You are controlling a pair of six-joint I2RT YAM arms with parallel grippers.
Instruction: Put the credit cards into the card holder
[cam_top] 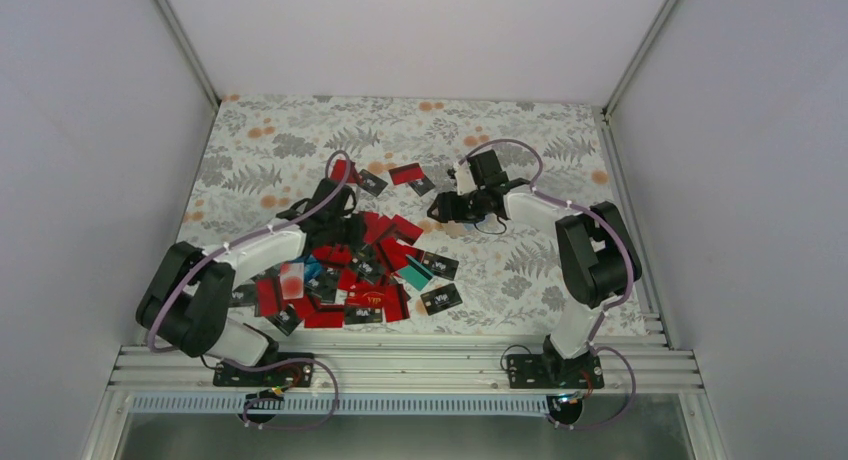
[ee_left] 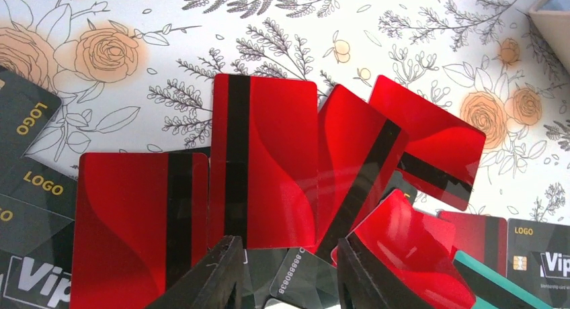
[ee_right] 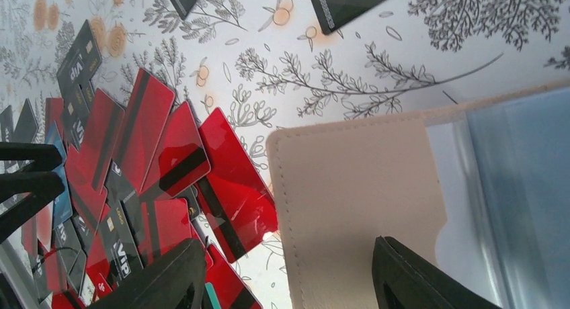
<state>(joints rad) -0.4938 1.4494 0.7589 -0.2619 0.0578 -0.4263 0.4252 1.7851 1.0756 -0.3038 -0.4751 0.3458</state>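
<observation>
The credit cards (cam_top: 365,270) lie in a loose pile, mostly red, some black, one teal (cam_top: 413,276). My left gripper (cam_top: 335,220) is above the pile's far edge. In its wrist view the gripper (ee_left: 288,245) stands open, with a black numbered card (ee_left: 316,272) flat below the fingers and a tilted red card (ee_left: 410,248) below the right finger. The card holder (ee_right: 356,188) is tan, lying open with clear sleeves (ee_right: 511,188) showing. My right gripper (ee_right: 289,245) is open just above the holder's left flap, gripping nothing; it sits right of the pile (cam_top: 447,208).
Two red cards (cam_top: 405,173) and two black cards (cam_top: 372,183) lie apart behind the pile. A corner of the holder (ee_left: 554,23) shows at the far right of the left wrist view. White walls enclose the floral table (cam_top: 540,270) on three sides.
</observation>
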